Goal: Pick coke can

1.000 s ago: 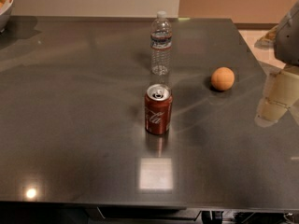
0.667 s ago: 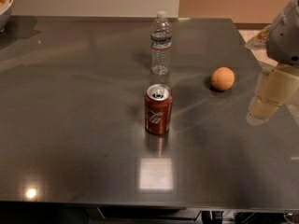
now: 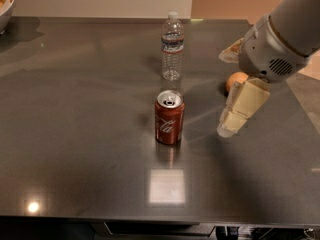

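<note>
The coke can (image 3: 169, 117) is a dark-red can with white script and a silver top. It stands upright near the middle of the dark table (image 3: 75, 134). My gripper (image 3: 231, 124) hangs from the grey arm (image 3: 280, 39) at the right. It points down and left, with its tip a short way to the right of the can and apart from it. It holds nothing that I can see.
A clear plastic water bottle (image 3: 172, 46) stands upright behind the can. An orange (image 3: 235, 80) lies right of the bottle, partly hidden by my gripper. A white bowl (image 3: 5, 4) sits at the far left corner. A crumpled wrapper (image 3: 231, 51) is attached to my wrist.
My arm and gripper have moved left from the table's right edge toward the can, now partly covering the orange. The can and the bottle have not moved.
</note>
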